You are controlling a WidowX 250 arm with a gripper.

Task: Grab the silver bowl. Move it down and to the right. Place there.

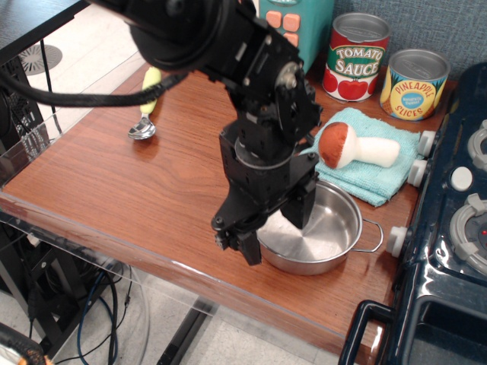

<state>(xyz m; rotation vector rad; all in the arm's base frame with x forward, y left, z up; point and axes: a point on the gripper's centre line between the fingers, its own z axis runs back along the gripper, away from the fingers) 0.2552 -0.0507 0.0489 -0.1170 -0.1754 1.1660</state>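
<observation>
The silver bowl (326, 228) sits upright on the wooden table (114, 190), near its front edge and just left of the toy stove. One thin loop handle points right toward the stove. My gripper (245, 247) hangs over the bowl's left rim, pointing down. Its dark fingers look spread, with the rim showing just beside the lower tip. The black arm hides the bowl's far left side.
A teal towel (373, 179) with a toy mushroom (354, 146) lies just behind the bowl. The tomato sauce can (356, 57) and pineapple can (415, 84) stand at the back. A spoon (144, 125) lies at the left. The dark blue stove (449, 251) borders the right.
</observation>
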